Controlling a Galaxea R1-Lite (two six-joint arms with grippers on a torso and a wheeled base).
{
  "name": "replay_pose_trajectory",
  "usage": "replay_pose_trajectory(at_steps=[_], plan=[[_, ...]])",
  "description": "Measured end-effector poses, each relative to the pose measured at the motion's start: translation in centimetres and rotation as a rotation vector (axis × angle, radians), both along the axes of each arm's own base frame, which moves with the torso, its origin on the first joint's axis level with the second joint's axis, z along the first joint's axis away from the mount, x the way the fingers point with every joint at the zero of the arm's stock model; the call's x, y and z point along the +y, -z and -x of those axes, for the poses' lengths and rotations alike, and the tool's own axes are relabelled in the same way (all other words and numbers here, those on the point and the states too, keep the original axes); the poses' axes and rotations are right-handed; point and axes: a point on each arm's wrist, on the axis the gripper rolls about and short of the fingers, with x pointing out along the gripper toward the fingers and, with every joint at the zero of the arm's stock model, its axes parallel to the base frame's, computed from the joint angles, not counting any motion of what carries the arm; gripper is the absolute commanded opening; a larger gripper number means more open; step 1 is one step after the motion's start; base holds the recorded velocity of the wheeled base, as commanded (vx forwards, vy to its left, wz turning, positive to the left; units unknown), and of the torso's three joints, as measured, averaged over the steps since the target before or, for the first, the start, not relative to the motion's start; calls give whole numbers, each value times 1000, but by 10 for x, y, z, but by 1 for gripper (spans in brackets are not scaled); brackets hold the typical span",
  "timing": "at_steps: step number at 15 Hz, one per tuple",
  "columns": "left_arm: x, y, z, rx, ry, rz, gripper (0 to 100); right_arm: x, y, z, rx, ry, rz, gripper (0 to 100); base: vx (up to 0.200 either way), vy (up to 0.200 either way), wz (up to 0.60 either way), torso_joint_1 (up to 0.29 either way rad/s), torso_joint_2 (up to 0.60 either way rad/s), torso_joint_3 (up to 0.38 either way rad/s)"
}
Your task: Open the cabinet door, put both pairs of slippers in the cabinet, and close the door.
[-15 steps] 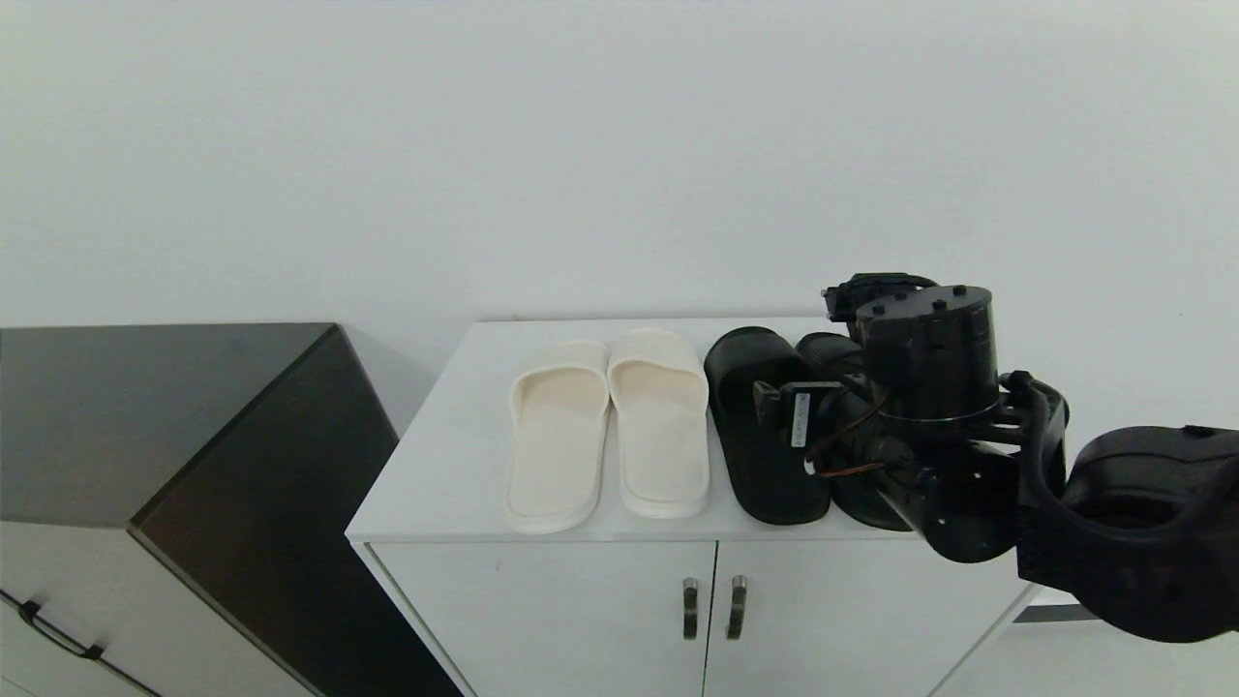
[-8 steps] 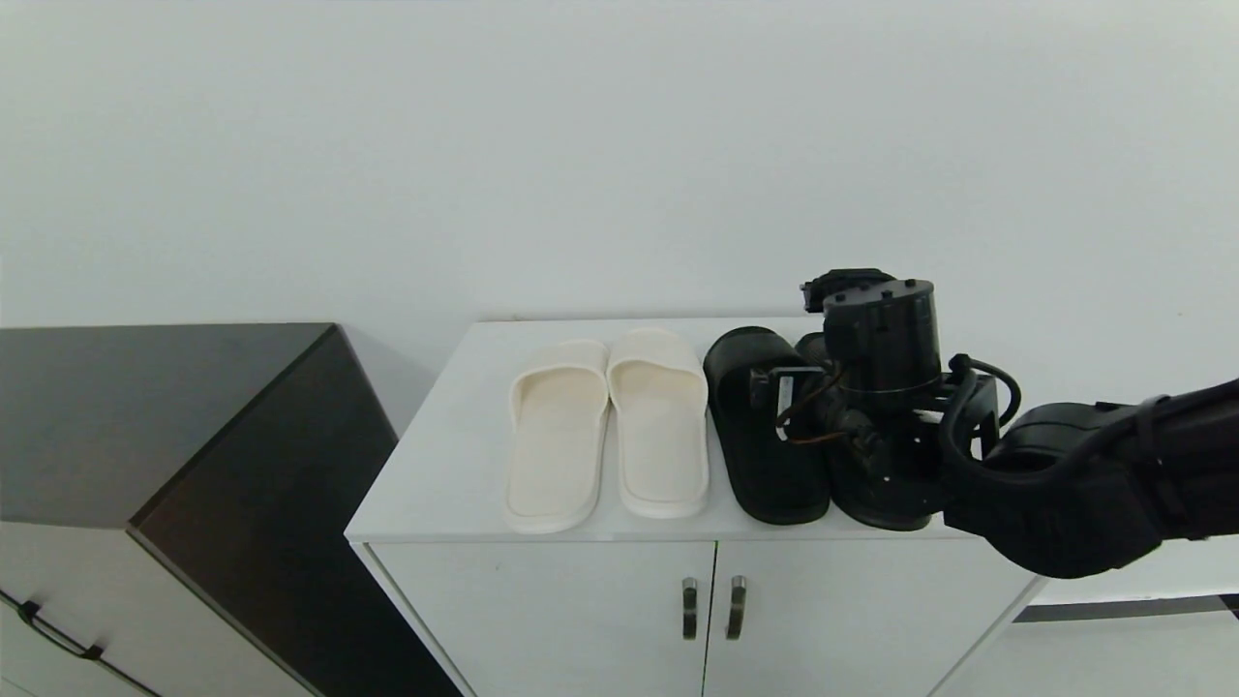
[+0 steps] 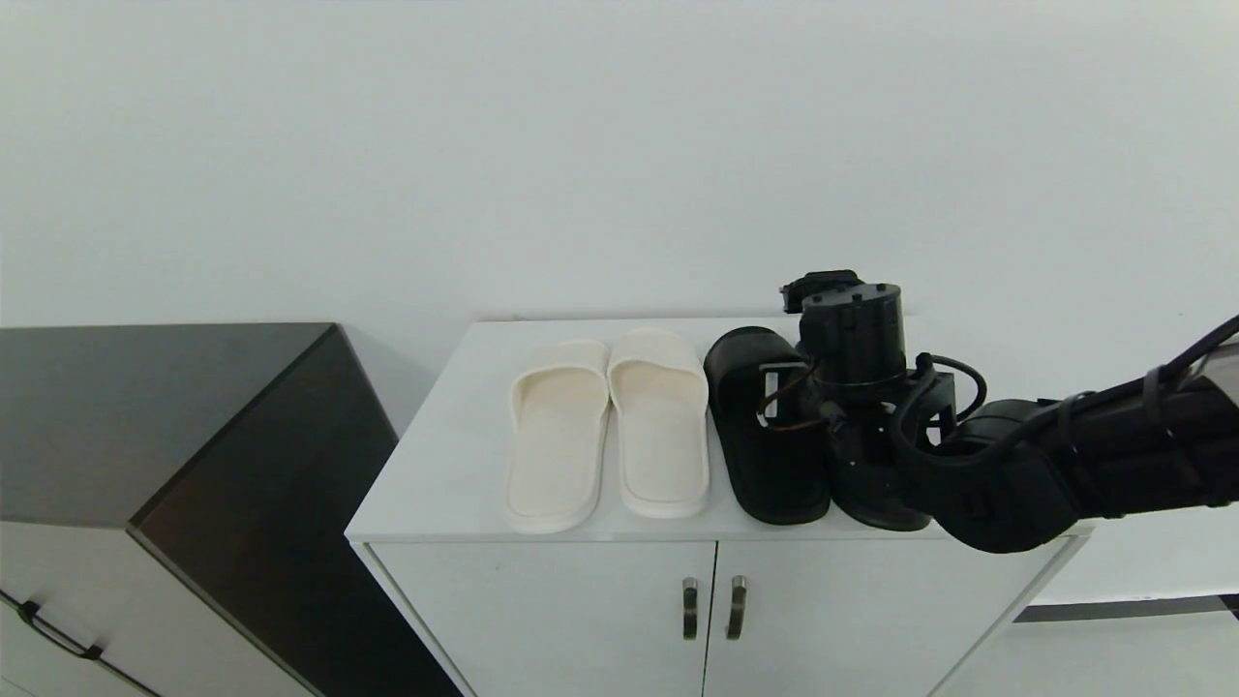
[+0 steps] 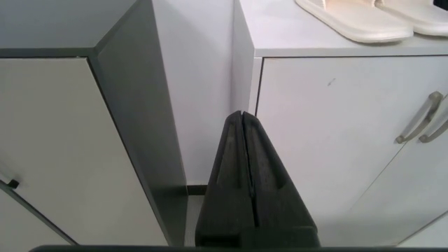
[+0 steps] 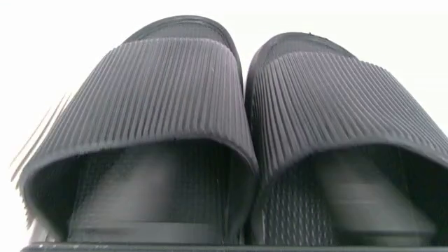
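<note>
No legible text, numbers or signs here. The pair of cream foam slippers point(image 3: 557, 436), the pair of black ribbed rubber slippers point(image 3: 765, 455) and the white two-door cabinet point(image 3: 542, 610) carry no readable markings.

Plain white wall point(image 3: 619, 145) at back; dark-topped side unit point(image 3: 165, 407) w/ white drawer fronts, left; dark skirting point(image 3: 1113, 611) low right.

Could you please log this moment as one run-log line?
cabinet doors shut | white slippers, black slippers on cabinet top | right arm over black slippers | left tool shut, empty
</note>
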Motion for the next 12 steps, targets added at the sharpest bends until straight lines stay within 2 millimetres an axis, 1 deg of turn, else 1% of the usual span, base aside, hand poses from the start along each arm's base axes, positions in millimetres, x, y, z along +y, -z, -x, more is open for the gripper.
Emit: replay_pose_trajectory(at_steps=[3,5,7,9,10,12], plan=[[0,0,0,0,1,0,0,2,-3,-5,-13,3,-2,0,0,0,0,0,0,0],[0,0,0,0,1,3,0,-1,-5,-9,-20,11,13,0,0,0,0,0,0,0],[0,0,0,0,1,4,0,-5,-13,-6,-34,13,7,0,0,0,0,0,0,0],[0,0,0,-1,0,0,0,-10,-20,2,-40,5,11,0,0,0,0,0,0,0],[0,0,0,-1,1,-2,0,-13,-21,9,-35,-8,20,0,0,0,0,0,0,0],[0,0,0,-1,1,-2,0,-20,-23,34,-17,-70,33,0,0,0,0,0,0,0]])
